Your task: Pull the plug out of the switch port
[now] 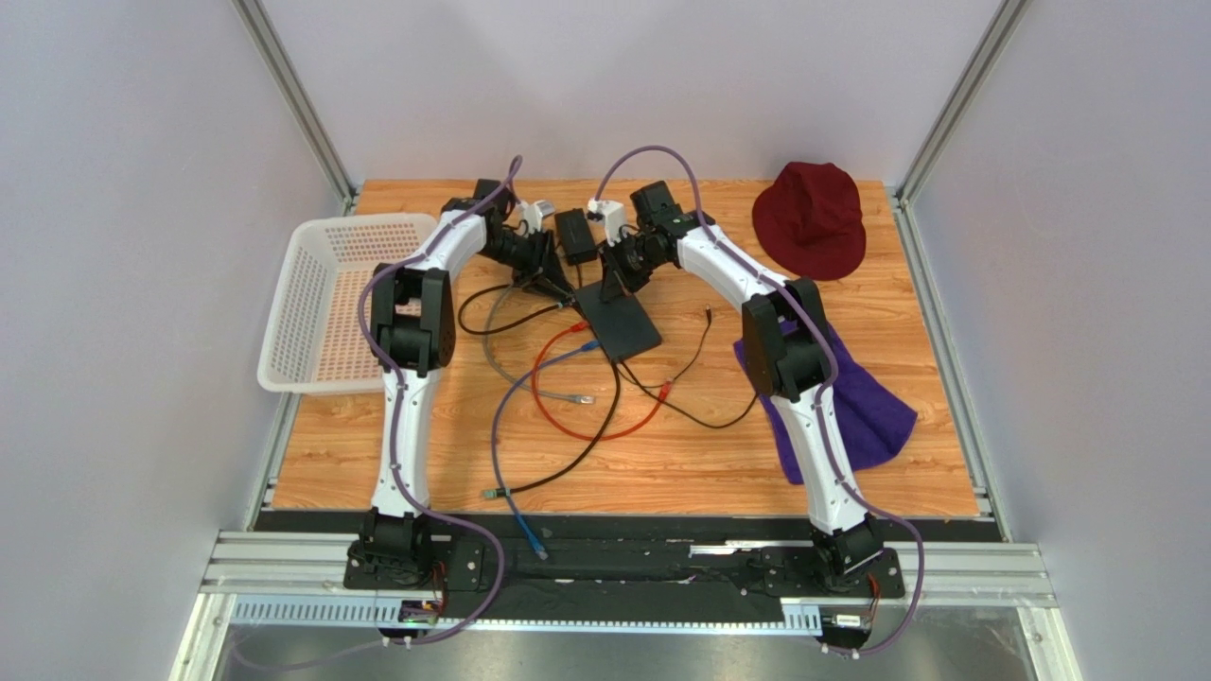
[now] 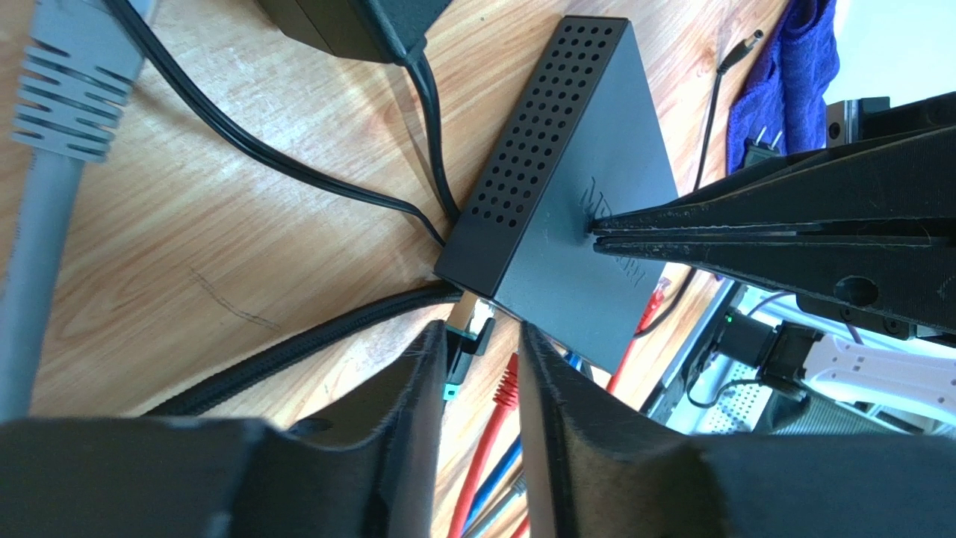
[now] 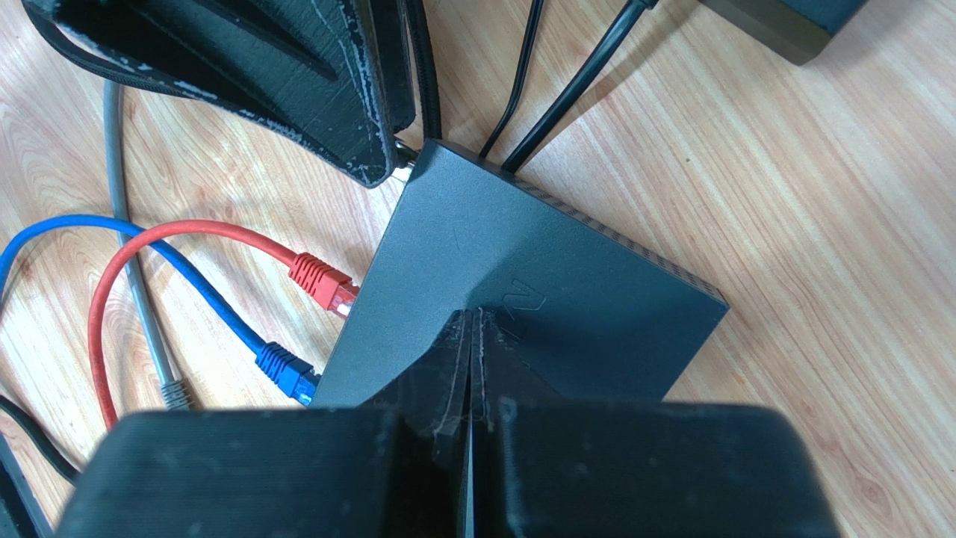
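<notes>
The flat black switch box (image 1: 623, 325) lies mid-table; it also shows in the left wrist view (image 2: 561, 241) and the right wrist view (image 3: 527, 280). A plug with a teal tab (image 2: 468, 336), on a black braided cable (image 2: 292, 353), sits in the port at the box's corner. My left gripper (image 2: 477, 359) is open, its fingers on either side of this plug; the plug lies close to the left finger. My right gripper (image 3: 472, 319) is shut and empty, its tips pressing on the box's top. It shows the same way in the left wrist view (image 2: 595, 231).
A red plug (image 3: 323, 280) and a blue plug (image 3: 287, 373) lie at the box's side edge, with loose cables looping toward the front. The black adapter brick (image 1: 576, 234) sits behind the box. A white basket (image 1: 341, 298) is left, a maroon hat (image 1: 810, 216) and purple cloth (image 1: 860, 405) right.
</notes>
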You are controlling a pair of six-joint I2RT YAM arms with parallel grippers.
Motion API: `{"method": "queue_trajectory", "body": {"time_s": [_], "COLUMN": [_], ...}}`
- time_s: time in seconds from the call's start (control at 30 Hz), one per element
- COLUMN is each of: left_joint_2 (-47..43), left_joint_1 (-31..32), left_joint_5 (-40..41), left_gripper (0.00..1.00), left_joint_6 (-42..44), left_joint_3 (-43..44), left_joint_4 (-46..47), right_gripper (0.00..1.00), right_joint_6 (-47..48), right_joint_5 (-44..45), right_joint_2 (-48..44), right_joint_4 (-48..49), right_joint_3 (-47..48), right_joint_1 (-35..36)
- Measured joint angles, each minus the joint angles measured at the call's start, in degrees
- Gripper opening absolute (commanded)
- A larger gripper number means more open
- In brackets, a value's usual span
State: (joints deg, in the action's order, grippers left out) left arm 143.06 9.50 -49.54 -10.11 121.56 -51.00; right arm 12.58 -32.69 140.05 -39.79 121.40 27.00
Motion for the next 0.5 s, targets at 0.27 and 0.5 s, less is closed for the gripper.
{"method": "queue_trajectory", "body": {"time_s": [0.27,0.5], "left_joint_2": [0.6,0.9], "left_joint_1": [-0.2,-0.2], "left_joint_5": [-1.2,-1.6], "left_gripper": [0.37,0.36], "left_joint_6": [0.0,0.3], "left_joint_3": [0.0,0.0], "left_joint_4": [0.6,0.7], "right_gripper": [0.0,0.0], "right_joint_6": [0.7,1.2], "right_joint_5": [1.0,1.9], "right_joint_2": [-0.4,-0.7], "right_joint_4": [0.1,0.2], "right_joint_3": [-0.4,-0.7], "right_joint_1": [0.3,0.6]}}
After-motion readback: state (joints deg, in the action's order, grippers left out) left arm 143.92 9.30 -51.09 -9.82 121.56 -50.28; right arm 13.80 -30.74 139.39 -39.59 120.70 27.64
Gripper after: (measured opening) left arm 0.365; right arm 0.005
